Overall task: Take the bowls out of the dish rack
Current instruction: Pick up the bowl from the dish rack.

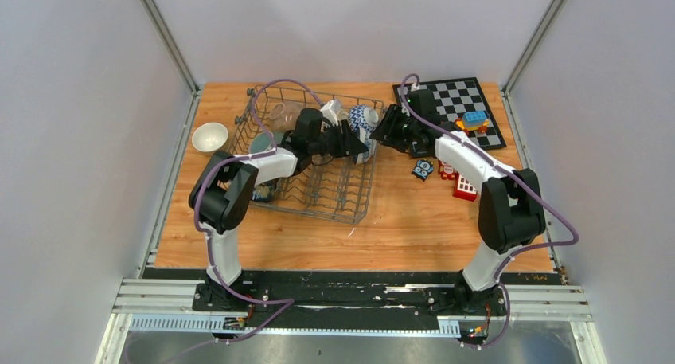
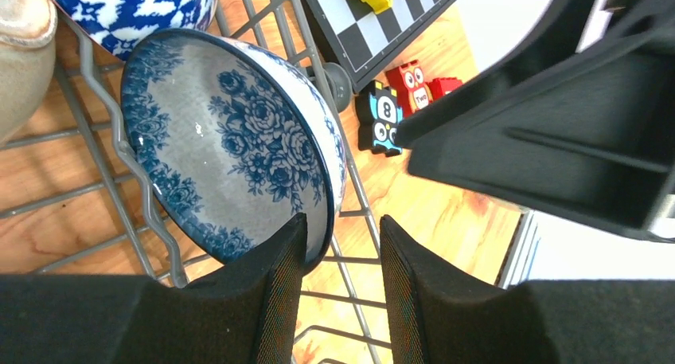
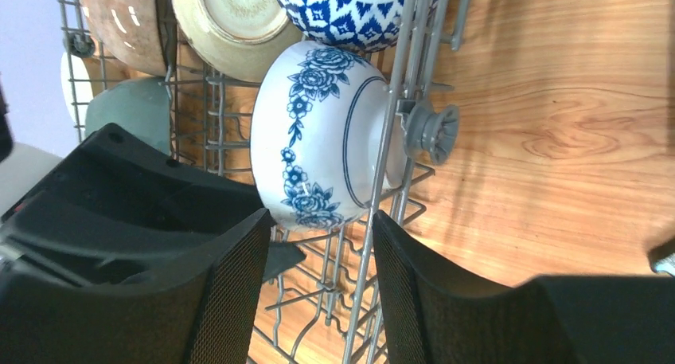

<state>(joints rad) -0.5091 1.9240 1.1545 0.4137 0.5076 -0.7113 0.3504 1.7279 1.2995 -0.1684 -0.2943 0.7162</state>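
The grey wire dish rack (image 1: pixel 318 197) stands left of centre. A white bowl with blue flowers leans on its side at the rack's right wall, showing its inside in the left wrist view (image 2: pixel 231 141) and its outside in the right wrist view (image 3: pixel 318 141). My left gripper (image 1: pixel 358 143) (image 2: pixel 342 244) is open inside the rack, with the bowl's rim between its fingers, one finger over the bowl's inside. My right gripper (image 1: pixel 382 133) (image 3: pixel 322 244) is open just outside the rack wall, its gap facing the bowl's outside. Neither holds anything.
More bowls sit in the rack: a blue-patterned one (image 1: pixel 363 117) (image 3: pixel 350 13), a beige one (image 3: pixel 231 21), a brown one (image 3: pixel 119 21) and a grey-green one (image 3: pixel 135 109). A white bowl (image 1: pixel 209 137) sits on the table left of the rack. A chessboard (image 1: pixel 458 101) and toy blocks (image 1: pixel 466 185) lie right.
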